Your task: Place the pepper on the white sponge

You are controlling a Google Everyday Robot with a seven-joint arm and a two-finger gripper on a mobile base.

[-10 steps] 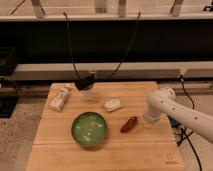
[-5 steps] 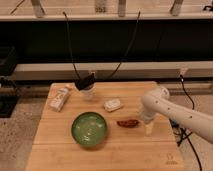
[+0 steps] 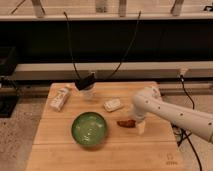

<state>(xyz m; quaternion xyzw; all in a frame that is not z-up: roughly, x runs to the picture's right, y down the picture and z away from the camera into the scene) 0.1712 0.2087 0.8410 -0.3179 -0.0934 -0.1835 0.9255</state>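
Pale wooden table (image 3: 60,150): gripper (image 3: 139,127) low at the right end of the dark, elongated pepper (image 3: 125,123), grip state cannot be told; pepper lies on bare wood beside the round, glossy green bowl (image 3: 89,129), apart from the flat white sponge (image 3: 113,104).

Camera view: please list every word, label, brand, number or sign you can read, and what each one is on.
Nothing in this view is legible.
Label on the white pack: too blurred to read.
Small mark at the front right corner of the wooden table: too small to read.
The gripper, low beside the pepper, shows no lettering, nor does the white sponge.
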